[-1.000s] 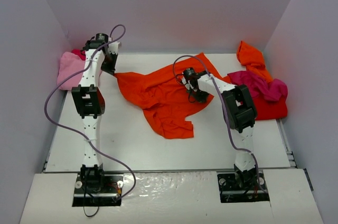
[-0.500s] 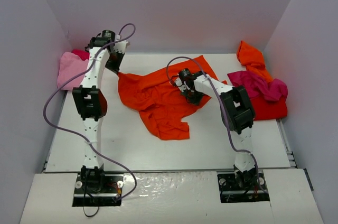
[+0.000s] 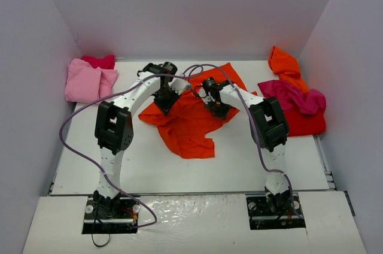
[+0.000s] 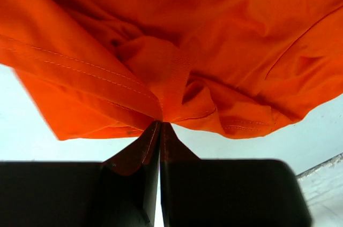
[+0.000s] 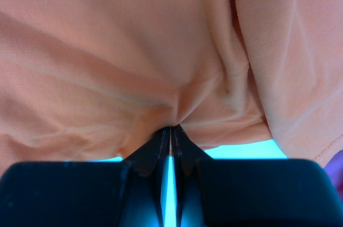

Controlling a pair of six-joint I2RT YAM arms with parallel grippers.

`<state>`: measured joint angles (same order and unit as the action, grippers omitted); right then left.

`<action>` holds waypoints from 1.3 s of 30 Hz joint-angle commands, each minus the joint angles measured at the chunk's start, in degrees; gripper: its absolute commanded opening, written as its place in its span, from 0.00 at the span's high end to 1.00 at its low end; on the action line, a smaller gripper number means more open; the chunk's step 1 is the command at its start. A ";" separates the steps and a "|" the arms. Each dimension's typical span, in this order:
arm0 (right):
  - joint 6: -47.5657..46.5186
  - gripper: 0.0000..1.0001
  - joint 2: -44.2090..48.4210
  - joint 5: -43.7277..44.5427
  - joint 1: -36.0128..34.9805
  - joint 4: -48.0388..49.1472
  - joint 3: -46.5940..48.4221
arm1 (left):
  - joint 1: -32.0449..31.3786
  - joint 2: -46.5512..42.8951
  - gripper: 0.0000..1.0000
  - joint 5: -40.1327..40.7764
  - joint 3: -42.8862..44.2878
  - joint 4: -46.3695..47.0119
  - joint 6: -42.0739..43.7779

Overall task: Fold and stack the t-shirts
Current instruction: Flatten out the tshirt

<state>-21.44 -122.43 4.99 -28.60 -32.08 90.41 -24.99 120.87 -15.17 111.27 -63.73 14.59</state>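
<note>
Two outliers — pink pile [image 3: 88,83], magenta pile [image 3: 293,96]

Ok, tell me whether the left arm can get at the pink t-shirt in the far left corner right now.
Probably not yet: the left fingers are shut on the orange t-shirt. The pink t-shirt lies close by with nothing between, so once it lets go, likely yes.

SITE: robot lab test cell | ENCLOSURE: plain pale walls [image 3: 197,8] close the left, far and right edges of a white table [image 3: 149,164] | FIXTURES: left arm [image 3: 112,128], right arm [image 3: 269,125] bolted to base board [image 3: 197,224] at near edge | CABLING: loose purple cable [image 3: 61,134]
</note>
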 commanded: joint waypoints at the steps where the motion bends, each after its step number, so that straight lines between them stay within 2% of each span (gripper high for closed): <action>1: -0.35 0.97 0.97 -0.76 -0.23 -1.70 -0.04 | -0.63 -1.56 1.00 1.98 -2.77 3.39 0.29; 5: -0.35 0.97 0.78 -0.41 -0.24 -1.57 -0.25 | -1.85 -0.89 1.00 4.91 -5.09 6.46 -0.74; 6: -0.35 0.97 0.73 -0.36 -0.29 -1.52 -0.30 | -2.00 -1.13 1.00 7.95 -5.96 7.53 -1.76; 9: -0.35 0.97 0.71 0.10 -0.23 -1.41 -0.42 | -2.17 -1.91 0.90 11.22 -7.15 10.48 -3.56; 12: -0.31 0.97 0.70 0.23 -0.23 -1.19 -0.59 | -2.34 -4.10 0.87 12.04 -8.30 11.60 -5.88; 14: -0.35 0.97 0.56 0.31 -0.32 -1.15 -0.62 | -2.34 -5.32 0.81 11.56 -9.54 12.36 -6.21; 17: -0.35 0.97 0.54 0.44 -0.32 -1.15 -0.75 | -2.34 -7.43 0.59 11.51 -10.77 13.36 -6.48; 19: -0.27 0.97 0.62 0.46 -0.40 -1.06 -0.86 | -2.26 -8.47 0.52 11.17 -10.87 13.26 -6.97; 26: -0.33 0.97 0.79 0.63 -0.33 -0.98 -1.02 | -1.87 -11.23 0.47 10.01 -9.79 12.10 -7.37; 39: -0.37 0.97 0.88 1.31 -0.32 -0.80 -1.31 | -0.94 -7.04 0.47 7.35 -7.32 10.55 -7.08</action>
<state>-21.52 -122.43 5.61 -28.60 -31.89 90.20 -26.73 114.38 -6.79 100.37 -52.22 8.27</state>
